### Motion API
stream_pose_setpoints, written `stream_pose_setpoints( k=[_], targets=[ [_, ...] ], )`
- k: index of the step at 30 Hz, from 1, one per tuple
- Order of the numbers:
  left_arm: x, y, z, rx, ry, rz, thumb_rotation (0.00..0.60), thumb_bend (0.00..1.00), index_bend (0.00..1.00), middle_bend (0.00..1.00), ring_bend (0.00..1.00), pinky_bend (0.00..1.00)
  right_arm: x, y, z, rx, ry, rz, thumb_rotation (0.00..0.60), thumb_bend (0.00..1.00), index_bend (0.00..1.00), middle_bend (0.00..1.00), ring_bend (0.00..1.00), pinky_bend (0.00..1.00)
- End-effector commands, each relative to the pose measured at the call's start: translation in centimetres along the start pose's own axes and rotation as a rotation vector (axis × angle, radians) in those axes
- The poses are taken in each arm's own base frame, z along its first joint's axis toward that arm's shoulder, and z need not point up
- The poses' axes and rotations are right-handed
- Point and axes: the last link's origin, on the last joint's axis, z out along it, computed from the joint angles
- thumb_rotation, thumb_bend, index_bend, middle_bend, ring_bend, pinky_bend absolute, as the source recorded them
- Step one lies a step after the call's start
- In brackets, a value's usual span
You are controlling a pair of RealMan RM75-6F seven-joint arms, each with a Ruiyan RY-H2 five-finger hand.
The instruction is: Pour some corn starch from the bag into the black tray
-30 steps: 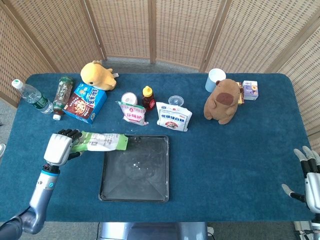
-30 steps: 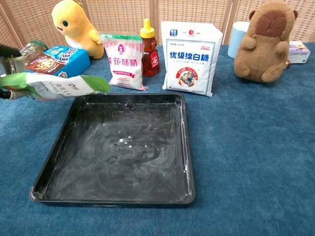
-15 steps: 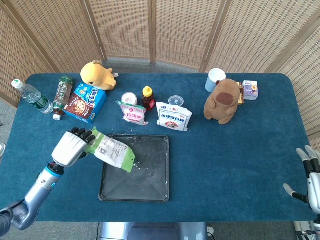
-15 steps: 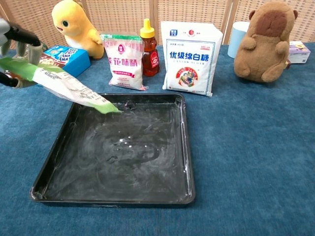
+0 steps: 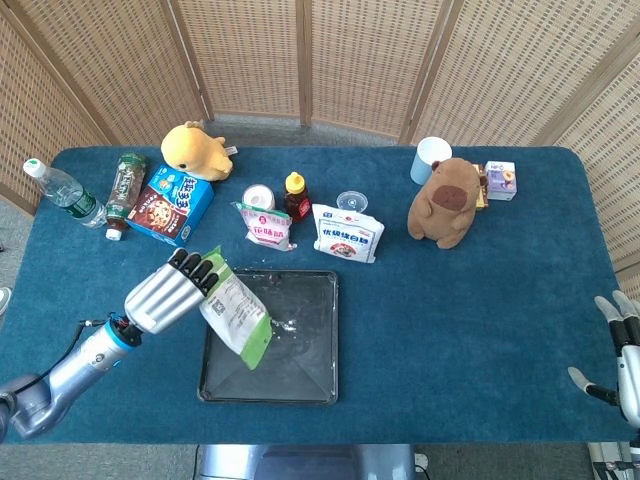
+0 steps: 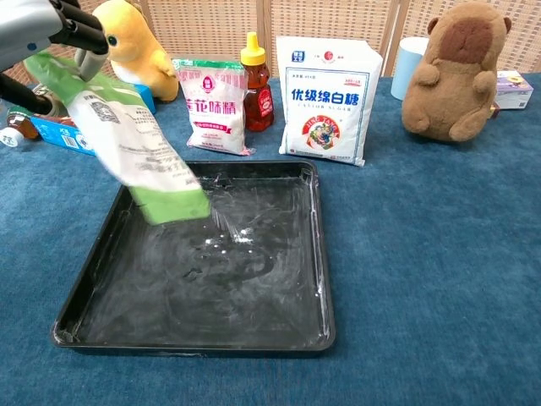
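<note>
My left hand (image 5: 168, 293) (image 6: 34, 30) grips the top end of the green and white corn starch bag (image 5: 238, 318) (image 6: 135, 152). The bag is tipped steeply, its open mouth pointing down over the black tray (image 5: 310, 375) (image 6: 279, 321). A thin stream of white powder (image 6: 226, 227) falls from the mouth onto the tray floor, which carries a dusty white film. My right hand (image 5: 625, 350) hangs open at the table's near right corner, holding nothing.
Behind the tray stand a white sugar bag (image 5: 347, 233), a smaller seasoning bag (image 5: 264, 225) and a honey bottle (image 5: 296, 195). A blue cookie box (image 5: 170, 205), two bottles (image 5: 62, 193) and a yellow plush (image 5: 197, 150) lie at back left; a brown plush (image 5: 444, 200) and cup (image 5: 431, 157) at back right.
My left hand has risen and swung right over the tray, tipping the bag from nearly level to mouth-down. Powder now falls into the tray. The right hand stayed put.
</note>
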Motion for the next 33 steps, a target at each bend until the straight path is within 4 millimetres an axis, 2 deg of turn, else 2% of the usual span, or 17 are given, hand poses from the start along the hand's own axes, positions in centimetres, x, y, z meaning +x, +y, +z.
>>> stream_pose_setpoints(
  k=[1,5,8,22,24,27,33],
  targets=[
    [0.8,0.1,0.6,-0.045,0.012,0.041,0.6,0.19,0.67,0.58,0.55,0.61,0.0,0.0,0.0,-0.001,-0.001,-0.001,0.6,0.08,0.11,0.0,0.0,0.0],
    [1.4,0.1,0.9,-0.058,0.015,0.066,0.6,0.19,0.67,0.59,0.56,0.61,-0.1,0.0,0.1,-0.001,-0.002,-0.002,0.6,0.08,0.11,0.0,0.0,0.0],
    [1.1,0.1,0.6,-0.002,-0.009,-0.016,0.6,0.19,0.67,0.59,0.55,0.61,-0.1,0.0,0.0,0.0,-0.001,-0.001,0.6,0.08,0.11,0.0,0.0,0.0],
    [-2.6,-1.3,-3.2,0.313,-0.063,-0.349,0.6,0.19,0.69,0.61,0.58,0.61,-0.4,-0.1,0.1,0.001,-0.01,-0.012,0.6,0.08,0.11,0.0,0.0,0.0],
    [-3.4,-1.5,-3.9,0.367,-0.073,-0.397,0.6,0.19,0.69,0.61,0.58,0.61,-0.5,-0.1,0.1,0.001,-0.012,-0.015,0.6,0.08,0.11,0.0,0.0,0.0],
    [-5.8,-0.7,-5.6,0.501,-0.122,-0.542,0.6,0.19,0.69,0.61,0.58,0.61,-0.7,-0.2,0.1,0.003,-0.018,-0.021,0.6,0.08,0.11,0.0,0.0,0.0],
    [-8.1,0.7,-6.4,0.608,-0.156,-0.636,0.6,0.19,0.69,0.61,0.58,0.61,-0.9,-0.2,0.1,0.001,-0.02,-0.025,0.6,0.08,0.11,0.0,0.0,0.0]
  ],
)
